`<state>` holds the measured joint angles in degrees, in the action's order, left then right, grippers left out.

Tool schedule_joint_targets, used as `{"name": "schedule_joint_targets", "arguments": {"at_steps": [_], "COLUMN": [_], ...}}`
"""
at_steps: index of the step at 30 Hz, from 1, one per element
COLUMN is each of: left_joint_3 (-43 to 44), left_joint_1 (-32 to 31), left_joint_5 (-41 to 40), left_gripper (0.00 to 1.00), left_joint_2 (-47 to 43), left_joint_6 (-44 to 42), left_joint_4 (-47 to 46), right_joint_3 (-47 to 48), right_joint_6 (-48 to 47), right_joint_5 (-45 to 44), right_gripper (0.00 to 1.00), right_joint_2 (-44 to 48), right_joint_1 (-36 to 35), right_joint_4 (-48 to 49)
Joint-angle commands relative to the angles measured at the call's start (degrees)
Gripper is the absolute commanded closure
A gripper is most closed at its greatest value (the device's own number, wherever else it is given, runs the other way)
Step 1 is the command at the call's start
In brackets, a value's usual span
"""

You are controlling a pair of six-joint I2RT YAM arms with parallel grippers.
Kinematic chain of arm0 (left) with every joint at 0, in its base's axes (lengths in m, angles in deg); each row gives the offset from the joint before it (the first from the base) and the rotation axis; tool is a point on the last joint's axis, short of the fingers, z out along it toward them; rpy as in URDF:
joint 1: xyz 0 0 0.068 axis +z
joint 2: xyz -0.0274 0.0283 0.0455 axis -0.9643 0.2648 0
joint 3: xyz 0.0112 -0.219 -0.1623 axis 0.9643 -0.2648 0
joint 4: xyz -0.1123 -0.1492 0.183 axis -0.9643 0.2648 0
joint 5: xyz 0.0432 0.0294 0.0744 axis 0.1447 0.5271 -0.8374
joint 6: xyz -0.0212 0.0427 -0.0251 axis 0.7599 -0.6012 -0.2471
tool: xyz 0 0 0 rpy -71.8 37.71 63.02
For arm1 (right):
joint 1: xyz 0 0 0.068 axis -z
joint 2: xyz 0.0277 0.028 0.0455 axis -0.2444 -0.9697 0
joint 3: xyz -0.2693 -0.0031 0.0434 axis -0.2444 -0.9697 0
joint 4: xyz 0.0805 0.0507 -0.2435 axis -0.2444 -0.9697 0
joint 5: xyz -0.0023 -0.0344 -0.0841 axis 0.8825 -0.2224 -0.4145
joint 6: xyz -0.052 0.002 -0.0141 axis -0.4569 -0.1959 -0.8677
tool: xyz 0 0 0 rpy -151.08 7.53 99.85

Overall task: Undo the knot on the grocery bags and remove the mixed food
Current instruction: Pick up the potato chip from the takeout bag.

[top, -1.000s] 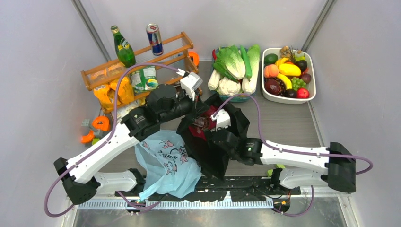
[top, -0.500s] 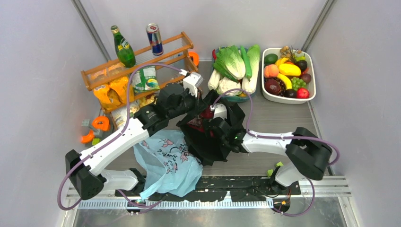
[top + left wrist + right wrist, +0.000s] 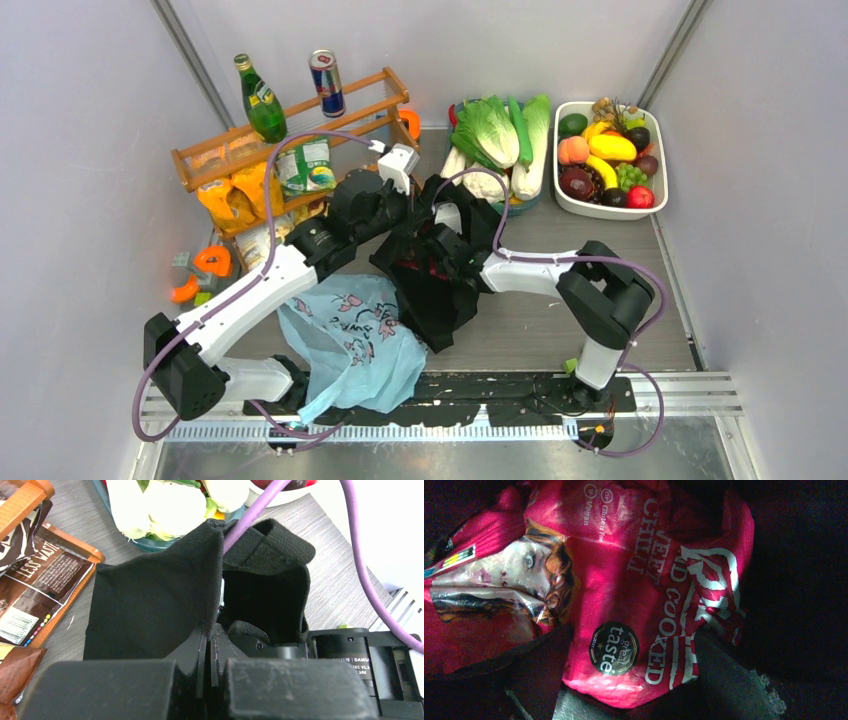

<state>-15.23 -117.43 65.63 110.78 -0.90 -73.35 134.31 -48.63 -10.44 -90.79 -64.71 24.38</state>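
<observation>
Two bags lie on the table (image 3: 620,235) between the arms: the black tote (image 3: 445,305) in the middle and the light-blue bag (image 3: 350,345) on its near-left side, touching it. The left gripper (image 3: 408,212) reaches in from the left and is closed, pinching the far-left edge of the tote's fabric; in the left wrist view the cloth rises straight out from between its pressed-together fingers (image 3: 200,645) and the mouth of the tote stands open. The right gripper (image 3: 624,680) is down inside that mouth with its jaws spread wide. A pink-red crisp packet (image 3: 624,580) lies in the tote between the two fingers, not clamped, and whether they touch it I cannot tell. From above a bit of the packet's red shows in the opening. Toy vegetables (image 3: 495,135) sit heaped in a teal bowl (image 3: 500,208) just beyond the tote, with a white dish (image 3: 662,180) of fruit (image 3: 605,150) to their right. A brown snack packet (image 3: 50,575) lies left of the tote, on the lower shelf of a wooden rack (image 3: 300,130).
</observation>
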Motion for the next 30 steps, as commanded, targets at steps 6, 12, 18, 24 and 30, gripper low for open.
{"name": "schedule_joint_targets", "arguments": {"at_steps": [6, 12, 18, 24, 30], "left_joint_3": [-0.73, -1.51, -2.28, -1.30, -0.34], "left_joint_1": [-0.66, 0.13, 0.33, 1.01, 1.94], "left_joint_5": [4.58, 4.26, 2.79, 0.49, -1.23], "left_gripper": [1.00, 1.00, 1.00, 1.00, 1.00], "left_joint_2": [-3.20, -3.73, -4.26, -3.94, -3.46], "left_joint_6": [2.82, 2.84, 2.83, 3.06, 3.85], "left_joint_4": [-6.42, -5.62, -4.72, -3.35, -2.45], "right_joint_3": [-0.26, -1.66, -3.72, -5.03, -9.31], "right_joint_6": [2.50, 1.19, -1.18, -9.01, -13.94], "right_joint_5": [11.45, 11.44, 10.92, 9.12, 8.53], "right_gripper": [0.15, 0.77, 0.95, 0.95, 0.95], "right_joint_2": [-10.74, -7.75, 3.76, 21.91, 38.82], "right_joint_1": [6.01, 6.42, 5.73, 0.87, -2.81], "right_joint_4": [-10.36, -10.08, -8.82, -5.32, -1.04]}}
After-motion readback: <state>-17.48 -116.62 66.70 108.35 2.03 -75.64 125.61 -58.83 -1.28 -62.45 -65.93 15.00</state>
